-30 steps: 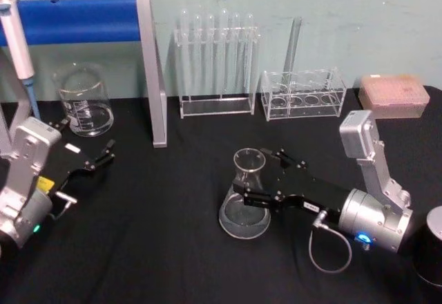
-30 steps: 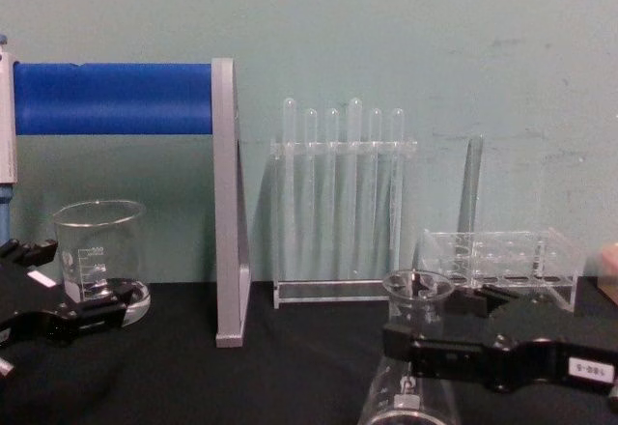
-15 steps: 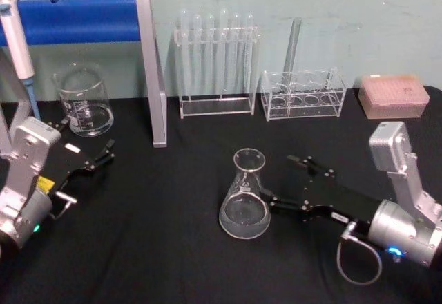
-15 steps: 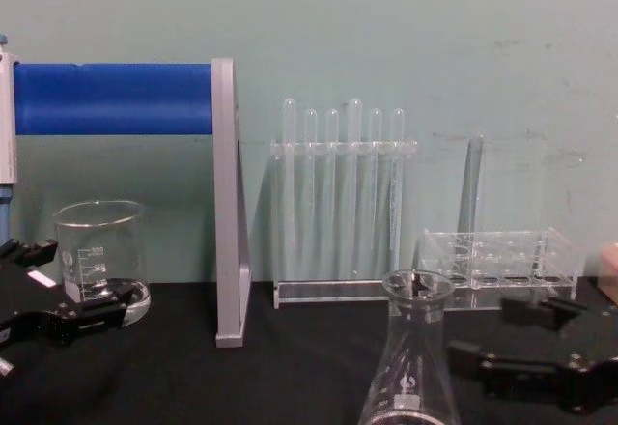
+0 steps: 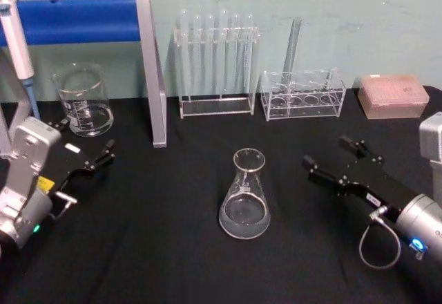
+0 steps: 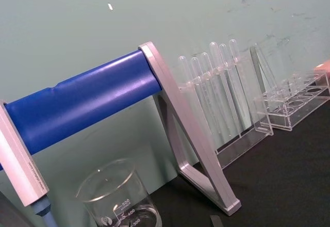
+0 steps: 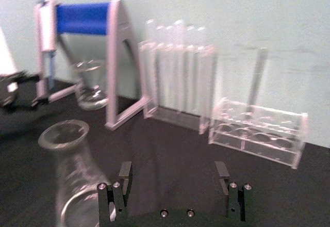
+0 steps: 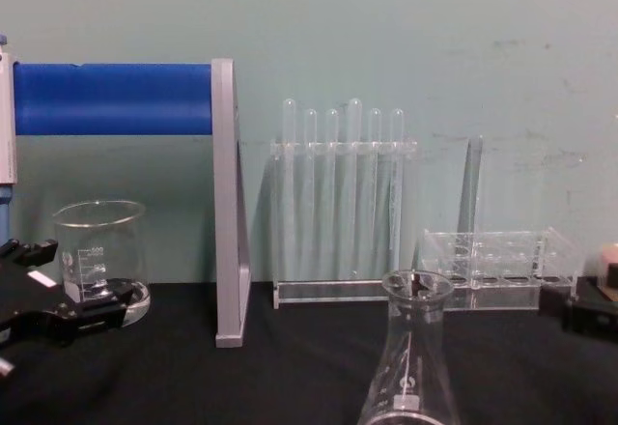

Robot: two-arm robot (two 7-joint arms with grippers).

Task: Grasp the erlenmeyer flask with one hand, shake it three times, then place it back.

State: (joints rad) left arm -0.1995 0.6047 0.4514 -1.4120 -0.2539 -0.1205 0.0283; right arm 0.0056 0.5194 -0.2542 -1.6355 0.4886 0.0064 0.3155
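Note:
The erlenmeyer flask stands upright and alone on the black table, near the middle; it also rises at the bottom of the chest view. My right gripper is open, with nothing between its fingers, and sits well to the right of the flask, apart from it. In the right wrist view that gripper has its two fingers spread wide, and the flask stands off to one side of them. My left gripper rests open at the left of the table, near the beaker.
A glass beaker stands at the back left under a blue-barred stand that holds a pipette. Along the back wall are a tall test tube rack, a low clear rack and a pink box.
My right gripper, which had its fingers around the flask, let go and drew back to the right. The flask stays standing in place. The left arm has not moved.

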